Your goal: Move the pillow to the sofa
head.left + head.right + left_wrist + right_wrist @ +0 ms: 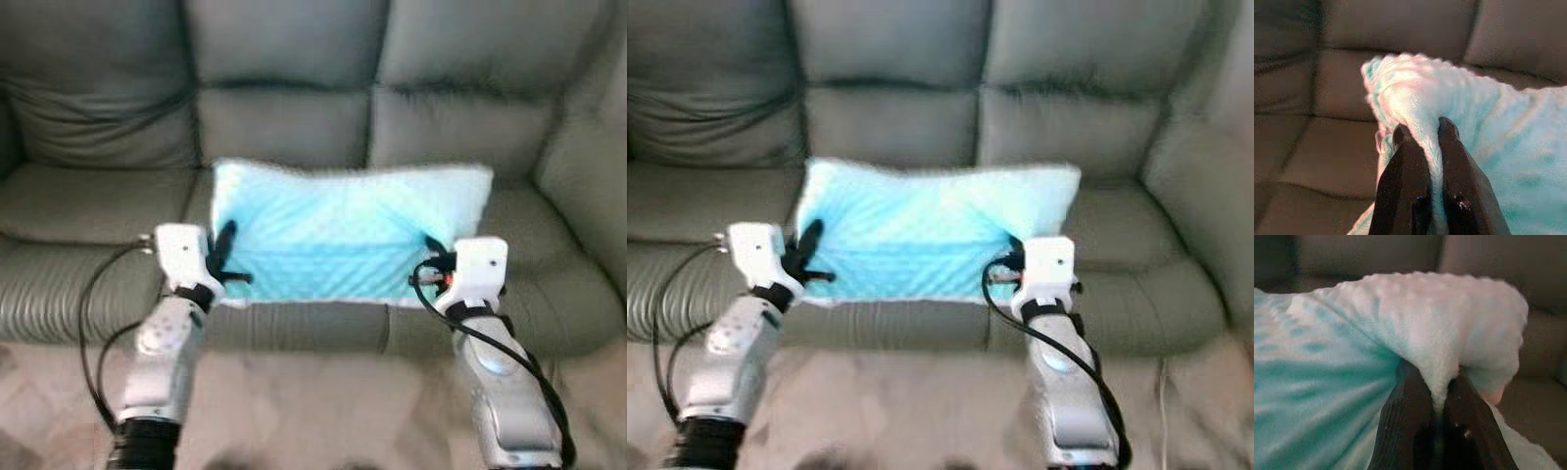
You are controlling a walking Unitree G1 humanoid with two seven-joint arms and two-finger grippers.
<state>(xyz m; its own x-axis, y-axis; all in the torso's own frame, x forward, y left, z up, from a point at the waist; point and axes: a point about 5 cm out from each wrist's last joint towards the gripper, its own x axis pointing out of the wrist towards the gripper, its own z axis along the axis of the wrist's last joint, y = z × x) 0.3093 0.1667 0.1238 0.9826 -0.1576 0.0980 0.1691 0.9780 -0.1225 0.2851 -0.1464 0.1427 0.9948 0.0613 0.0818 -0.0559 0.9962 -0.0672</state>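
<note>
One pillow [338,235]; one sofa [294,117]; two end effectors.

- Right gripper [1436,396]: both black fingers [1408,431] run up from the lower edge and are pinched together on a fold of fabric.
- Pillow [1342,367]: turquoise, fuzzy, dimpled texture; its pale end bulges above and around the fingertips.
- Sofa [1542,352]: dark cushions behind and beside the pillow, with a seam between two back cushions.

Head stereo pair looks forward and down at the sofa [294,108]; each wrist camera sits close behind its hand.
</note>
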